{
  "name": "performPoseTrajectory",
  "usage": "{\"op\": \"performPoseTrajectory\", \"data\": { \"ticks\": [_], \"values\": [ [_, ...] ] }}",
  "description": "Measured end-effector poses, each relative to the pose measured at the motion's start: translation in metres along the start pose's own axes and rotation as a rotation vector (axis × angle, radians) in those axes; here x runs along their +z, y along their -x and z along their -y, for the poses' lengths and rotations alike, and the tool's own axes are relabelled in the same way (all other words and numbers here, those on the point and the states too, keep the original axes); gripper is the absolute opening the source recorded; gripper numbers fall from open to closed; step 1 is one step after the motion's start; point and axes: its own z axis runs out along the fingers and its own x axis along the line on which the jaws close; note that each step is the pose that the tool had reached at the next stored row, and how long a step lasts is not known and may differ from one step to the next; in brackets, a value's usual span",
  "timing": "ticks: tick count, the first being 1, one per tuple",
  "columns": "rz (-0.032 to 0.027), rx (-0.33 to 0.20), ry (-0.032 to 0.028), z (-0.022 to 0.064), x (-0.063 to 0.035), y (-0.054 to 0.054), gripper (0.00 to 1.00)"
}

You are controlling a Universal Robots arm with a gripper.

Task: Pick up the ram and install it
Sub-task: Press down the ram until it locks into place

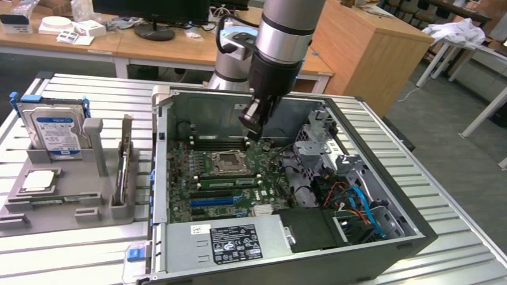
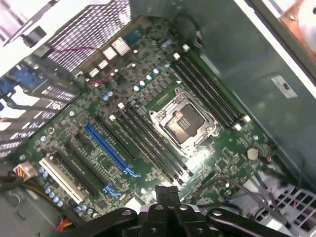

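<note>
While hovering over motherboard [image 2: 148, 128] inside case [image 1: 372, 237], gripper [image 2: 167, 195] pinched tight, nothing held; ram [image 1: 123, 163] parked upright in tray [image 1: 47, 208] slot, easy grab

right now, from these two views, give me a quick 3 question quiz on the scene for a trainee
1. True or false: the gripper has its jaws spread wide open.
2. The gripper hangs over which of these? A) the motherboard inside the open case B) the hard drive in the grey tray C) the wooden desk
3. In the wrist view, what colour is the long connector slot on the motherboard?

Key: 1 false, the jaws are shut. 2 A. 3 blue.
</note>
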Motion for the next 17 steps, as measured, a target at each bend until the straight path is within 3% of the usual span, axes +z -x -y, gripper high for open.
{"op": "performPoseTrajectory", "data": {
  "ticks": [17],
  "values": [
    [0.0069,0.262,-0.0192,0.0,0.0,0.0,0.11]
  ]
}}
